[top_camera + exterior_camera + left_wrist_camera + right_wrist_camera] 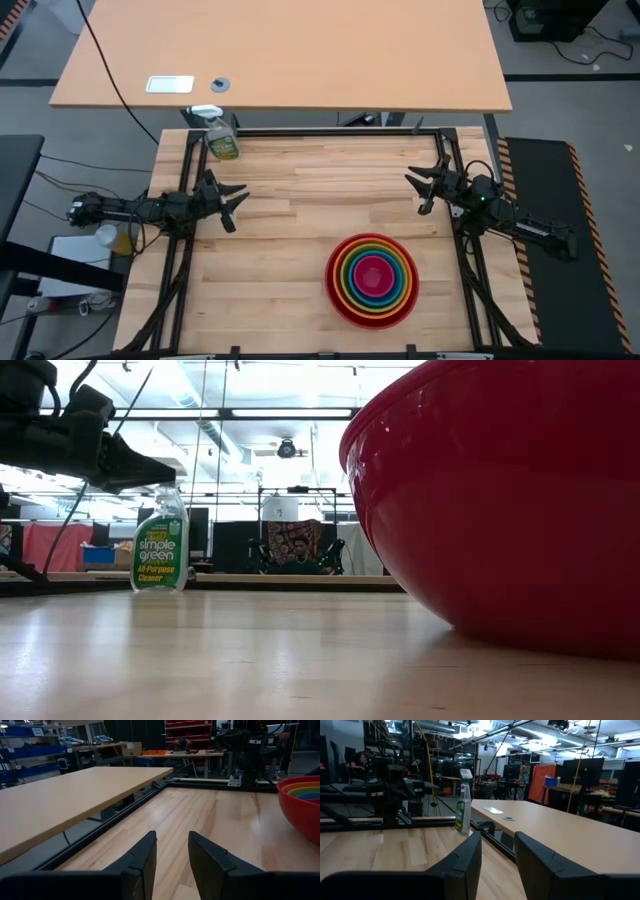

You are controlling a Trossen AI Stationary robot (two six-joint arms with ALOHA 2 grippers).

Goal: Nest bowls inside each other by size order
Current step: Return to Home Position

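The five bowls sit nested on the table near its front right: the red bowl (338,290) outermost, then the orange (345,262), lime green (388,252), and blue (387,263) bowls, with the magenta-pink bowl (371,278) in the middle. The red bowl's wall (510,500) fills the right of the low view, and the stack's rims show in the left wrist view (302,800). My left gripper (236,205) is open and empty at the table's left. My right gripper (420,192) is open and empty at the table's right, farther back than the stack.
A yellow-green spray bottle (222,138) stands at the table's far left corner; it also shows in the low view (160,545) and the right wrist view (463,802). A second tabletop (280,50) lies beyond the far edge. Bare wood (330,190) lies between the grippers.
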